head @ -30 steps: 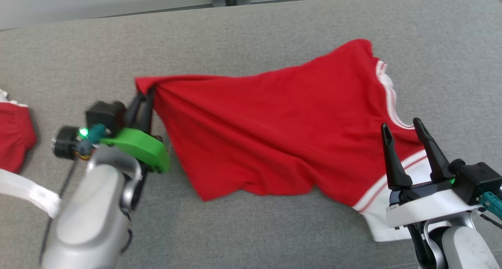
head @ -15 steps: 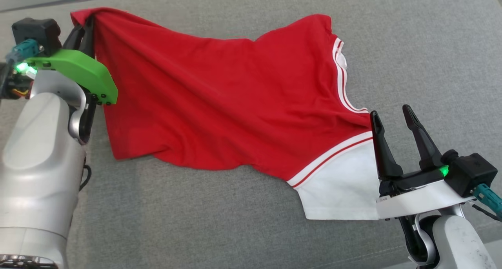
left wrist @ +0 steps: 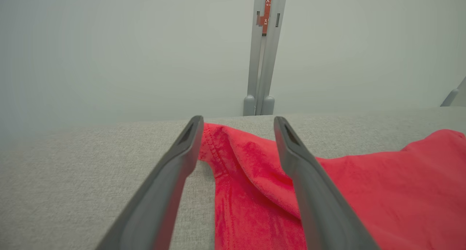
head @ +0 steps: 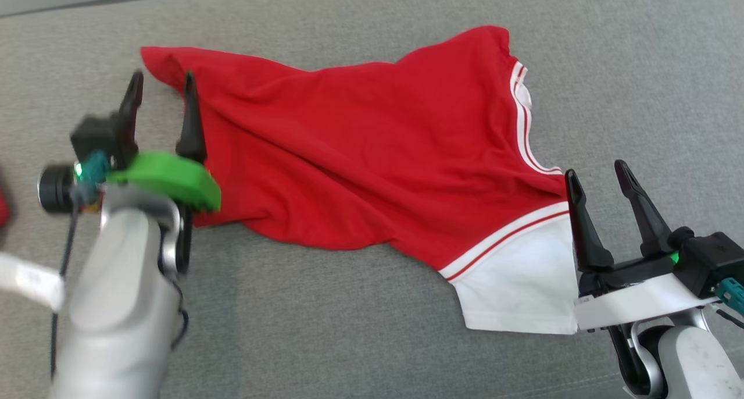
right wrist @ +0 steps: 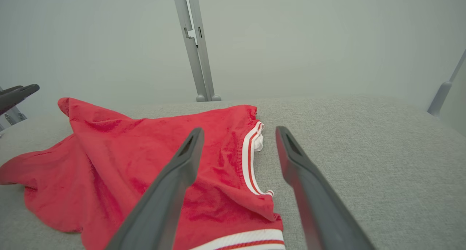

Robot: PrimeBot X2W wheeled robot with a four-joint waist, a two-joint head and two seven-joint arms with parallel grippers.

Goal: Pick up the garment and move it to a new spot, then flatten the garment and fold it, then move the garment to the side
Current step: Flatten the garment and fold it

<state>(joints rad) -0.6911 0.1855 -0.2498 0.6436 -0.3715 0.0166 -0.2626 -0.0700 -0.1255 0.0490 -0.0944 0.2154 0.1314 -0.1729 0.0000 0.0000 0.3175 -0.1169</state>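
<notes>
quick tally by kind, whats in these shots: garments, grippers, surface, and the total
red knit garment with white striped trim and a white sleeve: 1
grippers with two long dark fingers: 2 (left gripper, right gripper)
grey fabric surface: 1
total: 4
red sliver at the left edge: too cut off to identify, not counted

A grey fabric surface (head: 360, 341) meets a pale wall (left wrist: 109, 49) with a grey upright post (left wrist: 264, 53).

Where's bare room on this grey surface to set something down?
Free: grey surface between left gripper and right gripper, nearside of the garment; also right of the collar. Crowded: around each gripper, at the red corner and white sleeve.
</notes>
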